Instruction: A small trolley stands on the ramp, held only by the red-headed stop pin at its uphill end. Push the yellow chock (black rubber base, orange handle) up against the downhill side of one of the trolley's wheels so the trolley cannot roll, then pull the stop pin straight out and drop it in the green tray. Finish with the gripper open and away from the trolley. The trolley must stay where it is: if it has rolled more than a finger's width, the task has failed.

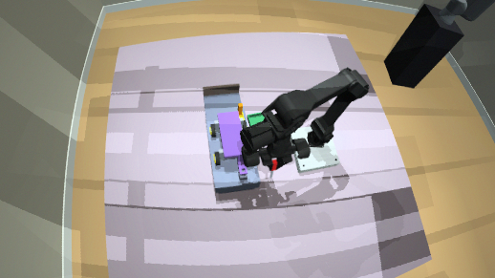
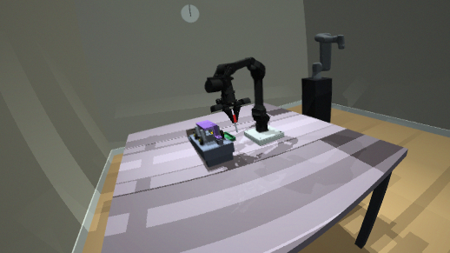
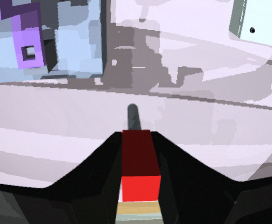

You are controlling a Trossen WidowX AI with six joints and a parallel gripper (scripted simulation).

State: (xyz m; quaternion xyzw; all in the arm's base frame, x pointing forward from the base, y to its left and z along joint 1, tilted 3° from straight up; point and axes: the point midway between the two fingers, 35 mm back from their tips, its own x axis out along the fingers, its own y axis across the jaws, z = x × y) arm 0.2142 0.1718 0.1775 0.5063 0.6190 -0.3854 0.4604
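Presently, my claw [image 1: 273, 163] [image 2: 234, 116] [image 3: 135, 139] grips the stop pin [image 1: 274, 164] [image 2: 234, 119] [image 3: 141, 187] by its red head, shank free, presumably for a clean drop. Beside the claw, the trolley [image 1: 230, 135] [image 2: 207, 125] [image 3: 30, 37] sits on the ramp [image 1: 234, 182] [image 2: 219, 155] [image 3: 82, 40]; the chock's orange handle [image 1: 240, 109] stands at its far end, presumably blocking a wheel.

Matt plastic-look blk arm [image 1: 312, 94] [image 2: 236, 64]; dull grey metal-look pin shank [image 3: 133, 116]; smooth matt purple trolley [image 1: 230, 133] [image 2: 208, 124].

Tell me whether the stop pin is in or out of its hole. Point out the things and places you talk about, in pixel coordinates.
Out: the red-headed pin [image 1: 274, 164] [image 2: 234, 119] [image 3: 141, 188] is between the gripper's fingers, its tip free beside the ramp [image 1: 236, 179] [image 2: 219, 156] [image 3: 82, 50].
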